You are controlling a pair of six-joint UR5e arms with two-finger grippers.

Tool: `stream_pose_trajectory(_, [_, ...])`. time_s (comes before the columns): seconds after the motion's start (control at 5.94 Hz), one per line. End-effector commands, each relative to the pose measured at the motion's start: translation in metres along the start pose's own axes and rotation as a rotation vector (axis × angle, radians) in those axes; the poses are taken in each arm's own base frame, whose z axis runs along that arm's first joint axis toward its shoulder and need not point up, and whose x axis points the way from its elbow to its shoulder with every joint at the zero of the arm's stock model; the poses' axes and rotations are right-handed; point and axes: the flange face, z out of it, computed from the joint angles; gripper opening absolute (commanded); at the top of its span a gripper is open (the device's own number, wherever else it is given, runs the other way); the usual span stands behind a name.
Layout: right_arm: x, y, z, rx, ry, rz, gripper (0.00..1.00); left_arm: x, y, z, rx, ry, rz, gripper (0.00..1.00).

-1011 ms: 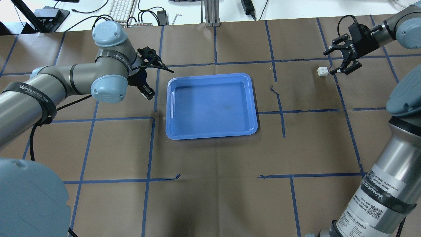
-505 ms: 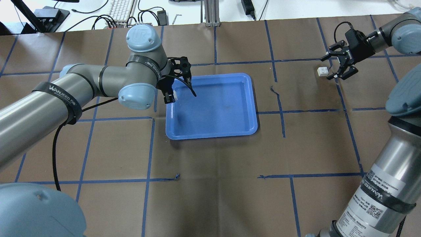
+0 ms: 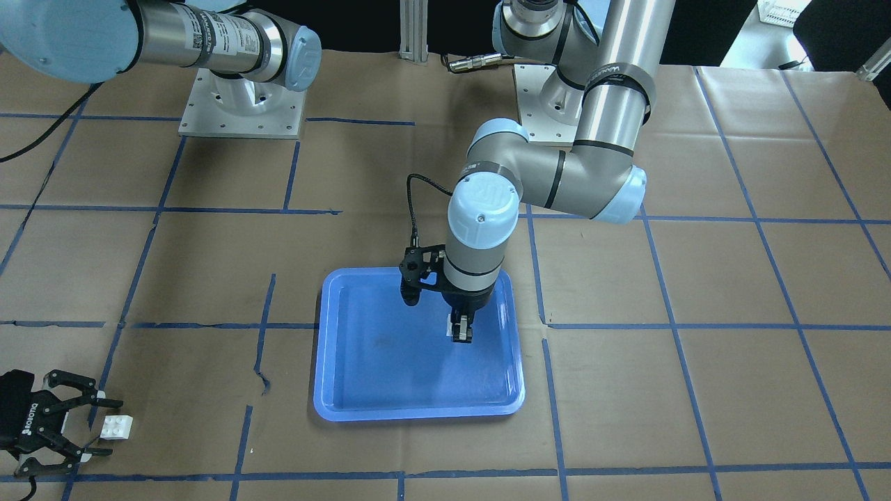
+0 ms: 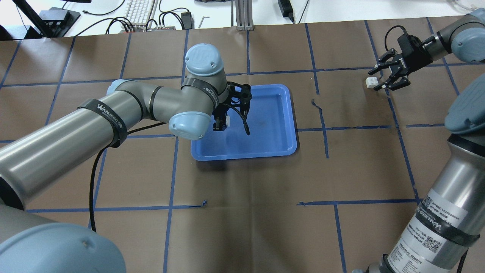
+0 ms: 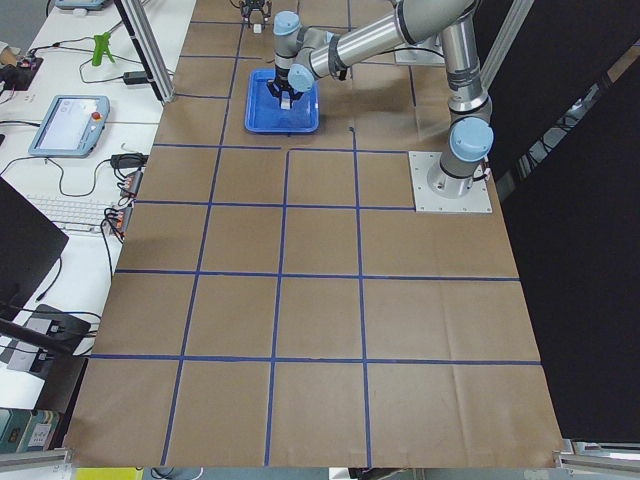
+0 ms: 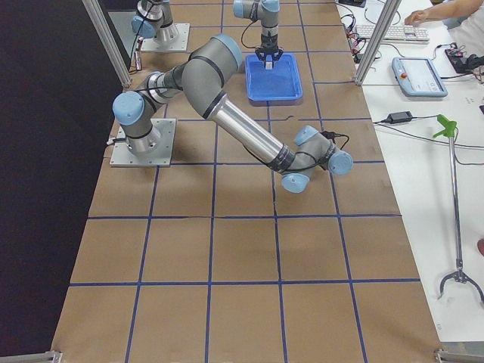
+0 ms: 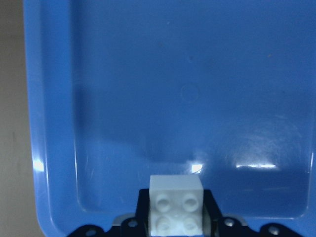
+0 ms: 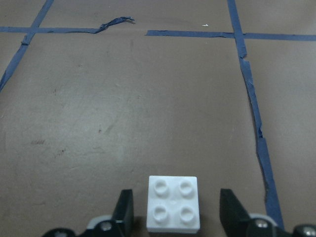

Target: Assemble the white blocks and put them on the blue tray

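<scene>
The left fingers (image 4: pixel 218 124) grip one white studded plastic brick (image 7: pixel 176 210) over the blue plastic tray (image 4: pixel 265 113), just inside its left rim. The right fingers (image 8: pixel 126 210), wide open, flank the other brick (image 8: pixel 174 210) without touching it, near the far right corner of the bench (image 4: pixel 246 208).

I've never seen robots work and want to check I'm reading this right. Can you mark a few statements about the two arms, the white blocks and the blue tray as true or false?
1. The left gripper holds a white block over the blue tray. True.
2. The two blocks are already joined. False: the other block sits alone on the table, far from the tray.
3. The right gripper is clamped shut on that block. False: its fingers stand open on either side of it, with gaps.
4. The other block lies with its studs up. True.
</scene>
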Motion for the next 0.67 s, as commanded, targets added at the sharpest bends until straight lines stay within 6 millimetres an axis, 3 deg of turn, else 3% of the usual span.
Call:
stream_pose_trajectory(0.0, [0.001, -0.003, -0.005, -0.005, 0.005, -0.005, 0.36, -0.002, -0.008, 0.017, 0.005, -0.013, -0.037, 0.11])
stream_pose_trajectory(0.34, [0.001, -0.02, -0.023, -0.02, 0.023, -0.019, 0.33, 0.0, -0.013, 0.026, 0.014, -0.007, -0.034, 0.11])
stream_pose_trajectory(0.51, [-0.002, -0.051, -0.051, -0.04, 0.043, -0.041, 0.33, 0.002, -0.017, 0.027, 0.014, -0.002, -0.049, 0.12])
